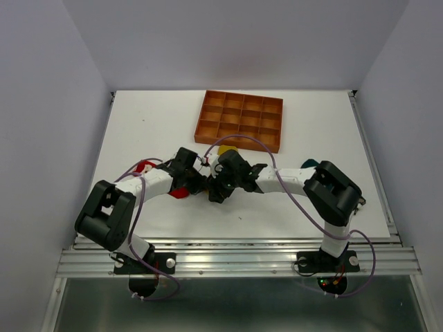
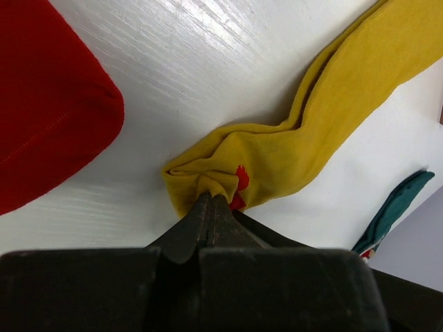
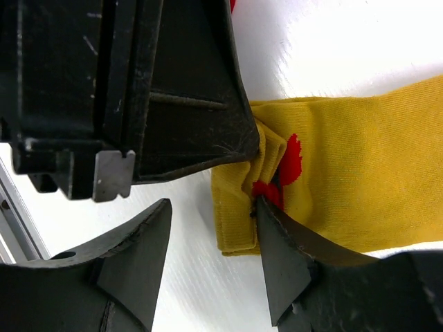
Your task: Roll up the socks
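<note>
The left fingers are pressed fully together on the bunched end of the yellow sock, at its small red patch, while the rest of that sock lies flat on the tabletop, stretching away from the pinch; the right fingers stand parted about halfway, holding nothing, one tip touching the same end. This looks like the start of the roll: next the pinched end probably needs turning over along the sock, the right fingers steadying the fold
</note>
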`<state>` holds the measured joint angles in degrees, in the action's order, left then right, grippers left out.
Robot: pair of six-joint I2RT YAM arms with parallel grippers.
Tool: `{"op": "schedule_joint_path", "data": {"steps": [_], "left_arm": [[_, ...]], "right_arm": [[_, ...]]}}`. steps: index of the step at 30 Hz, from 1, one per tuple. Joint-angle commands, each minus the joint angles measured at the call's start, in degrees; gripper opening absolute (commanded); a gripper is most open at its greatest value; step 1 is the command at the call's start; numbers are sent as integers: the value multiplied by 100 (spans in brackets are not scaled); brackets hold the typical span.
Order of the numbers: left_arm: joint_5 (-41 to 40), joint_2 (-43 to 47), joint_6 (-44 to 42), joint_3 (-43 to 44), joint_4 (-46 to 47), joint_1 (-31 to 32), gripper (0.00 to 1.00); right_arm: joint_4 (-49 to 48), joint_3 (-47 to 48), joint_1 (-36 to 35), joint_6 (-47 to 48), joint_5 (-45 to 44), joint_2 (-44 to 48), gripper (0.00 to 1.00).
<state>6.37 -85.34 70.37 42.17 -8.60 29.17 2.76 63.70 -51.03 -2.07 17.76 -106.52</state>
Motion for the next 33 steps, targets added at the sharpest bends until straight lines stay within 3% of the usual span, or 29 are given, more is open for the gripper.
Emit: {"op": "schedule_joint_path", "data": {"steps": [1, 11, 13, 16, 20, 23, 28, 30, 33], "left_arm": [[-163, -35, 82, 221, -247, 27, 0], [83, 166, 12, 195, -256, 28, 2], [197, 237, -49, 134, -63, 19, 20], [215, 334, -41, 116, -133, 19, 27], [111, 474, -41, 63, -142, 19, 29], [-30, 614, -58, 37, -247, 19, 45], [-496, 1168, -172, -51, -555, 10, 85], [-715, 1466, -181, -191, -677, 19, 92], [-962, 1853, -225, -323, -766, -16, 92]], "right_arm": [[40, 90, -22, 354, -228, -79, 58], [-83, -296, -197, 787, -1415, -115, 57], [-101, -358, -197, 787, -1494, -132, 57], [-162, -402, -250, 655, -1468, -237, 54], [-189, -367, -303, 550, -1521, -352, 38], [-75, -324, -303, 366, -1390, -308, 28], [311, -113, -303, -11, -810, -334, 17], [575, 19, -303, -162, -538, -466, 15], [672, 99, -303, -320, -160, -501, 15]]}}
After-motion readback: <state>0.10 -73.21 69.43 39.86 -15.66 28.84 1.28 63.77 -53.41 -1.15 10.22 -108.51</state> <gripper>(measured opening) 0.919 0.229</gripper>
